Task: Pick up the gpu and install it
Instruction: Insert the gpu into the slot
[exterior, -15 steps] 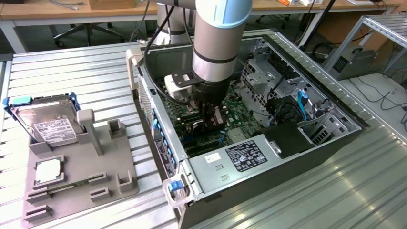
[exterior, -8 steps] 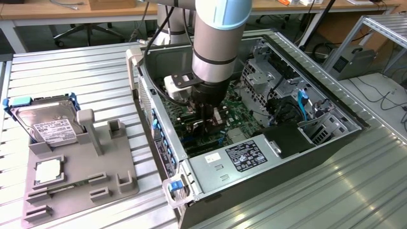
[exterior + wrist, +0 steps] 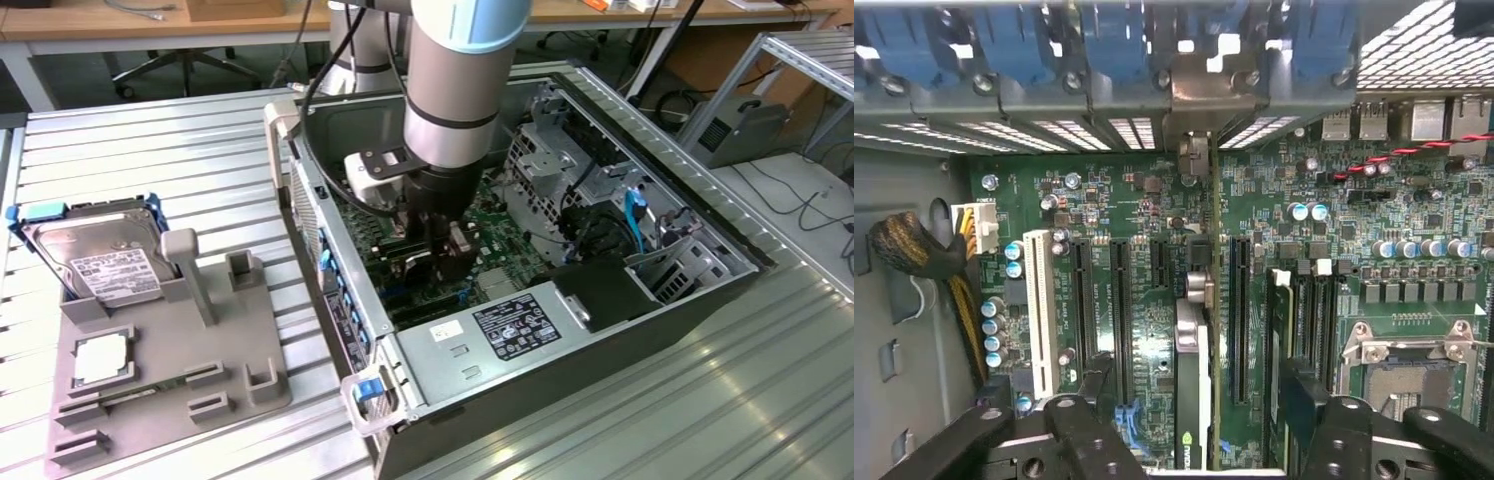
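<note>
Exterior view looks down from high; wrist view faces the shared motherboard [image 3: 1154, 300] closely.

The computer case [image 3: 534, 300] lies at the exterior view's right; the fixture tray [image 3: 160, 380] at its left carries the hard drive [image 3: 100, 262]. The gpu [image 3: 1192, 380] stands in the motherboard [image 3: 1144, 330] inside the case.

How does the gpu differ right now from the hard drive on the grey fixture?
The gpu stands on edge in a motherboard slot inside the computer case; the hard drive leans in the fixture outside it. The gpu is thin and dark; the hard drive is boxy, silver, white-labelled, blue-framed. The open pincer straddles the gpu; the hard drive sits well clear.
</note>
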### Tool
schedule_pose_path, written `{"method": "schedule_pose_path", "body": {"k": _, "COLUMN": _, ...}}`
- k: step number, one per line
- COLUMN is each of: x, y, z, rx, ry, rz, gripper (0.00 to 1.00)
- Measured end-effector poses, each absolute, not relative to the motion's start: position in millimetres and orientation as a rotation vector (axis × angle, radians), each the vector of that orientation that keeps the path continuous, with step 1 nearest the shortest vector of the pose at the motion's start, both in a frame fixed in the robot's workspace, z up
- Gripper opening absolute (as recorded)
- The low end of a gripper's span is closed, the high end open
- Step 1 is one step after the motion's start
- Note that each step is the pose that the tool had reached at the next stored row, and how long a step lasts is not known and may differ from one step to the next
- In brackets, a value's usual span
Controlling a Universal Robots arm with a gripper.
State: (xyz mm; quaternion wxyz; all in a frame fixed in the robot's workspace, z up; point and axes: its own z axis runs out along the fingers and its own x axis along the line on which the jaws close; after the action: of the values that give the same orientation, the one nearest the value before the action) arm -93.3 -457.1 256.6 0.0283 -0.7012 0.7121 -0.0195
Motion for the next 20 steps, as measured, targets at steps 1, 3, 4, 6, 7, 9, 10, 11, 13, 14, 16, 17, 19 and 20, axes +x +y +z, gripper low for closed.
{"method": "schedule_pose_path", "body": {"k": 1, "x": -93.3, "y": -457.0, "z": 260.5, "rx": -2.164, "ry": 2.198, "rz": -0.061, "gripper": 0.76}}
{"method": "schedule_pose_path", "body": {"k": 3, "x": -93.4, "y": -457.0, "z": 268.9, "rx": -2.165, "ry": 2.199, "rz": -0.062, "gripper": 0.76}}
{"method": "schedule_pose_path", "body": {"k": 4, "x": -93.4, "y": -457.0, "z": 273.5, "rx": -2.165, "ry": 2.199, "rz": -0.063, "gripper": 0.76}}
{"method": "schedule_pose_path", "body": {"k": 6, "x": -93.4, "y": -457.0, "z": 280.1, "rx": -2.166, "ry": 2.200, "rz": -0.065, "gripper": 0.76}}
{"method": "schedule_pose_path", "body": {"k": 7, "x": -93.4, "y": -456.9, "z": 283.2, "rx": -2.166, "ry": 2.200, "rz": -0.066, "gripper": 0.76}}
{"method": "schedule_pose_path", "body": {"k": 9, "x": -93.4, "y": -456.9, "z": 291.4, "rx": -2.168, "ry": 2.201, "rz": -0.068, "gripper": 0.76}}
{"method": "schedule_pose_path", "body": {"k": 10, "x": -93.4, "y": -456.8, "z": 296.7, "rx": -2.168, "ry": 2.202, "rz": -0.070, "gripper": 0.76}}
{"method": "schedule_pose_path", "body": {"k": 11, "x": -93.4, "y": -456.7, "z": 302.1, "rx": -2.169, "ry": 2.203, "rz": -0.072, "gripper": 0.76}}
{"method": "schedule_pose_path", "body": {"k": 13, "x": -93.4, "y": -456.6, "z": 308.1, "rx": -2.171, "ry": 2.204, "rz": -0.076, "gripper": 0.76}}
{"method": "schedule_pose_path", "body": {"k": 14, "x": -93.4, "y": -456.5, "z": 311.5, "rx": -2.172, "ry": 2.205, "rz": -0.079, "gripper": 0.76}}
{"method": "schedule_pose_path", "body": {"k": 16, "x": -93.4, "y": -456.4, "z": 316.5, "rx": -2.174, "ry": 2.207, "rz": -0.082, "gripper": 0.76}}
{"method": "schedule_pose_path", "body": {"k": 17, "x": -93.4, "y": -456.4, "z": 318.5, "rx": -2.175, "ry": 2.207, "rz": -0.084, "gripper": 0.76}}
{"method": "schedule_pose_path", "body": {"k": 19, "x": -93.4, "y": -456.3, "z": 320.5, "rx": -2.177, "ry": 2.209, "rz": -0.088, "gripper": 0.76}}
{"method": "schedule_pose_path", "body": {"k": 20, "x": -93.4, "y": -456.3, "z": 320.5, "rx": -2.177, "ry": 2.209, "rz": -0.088, "gripper": 0.76}}
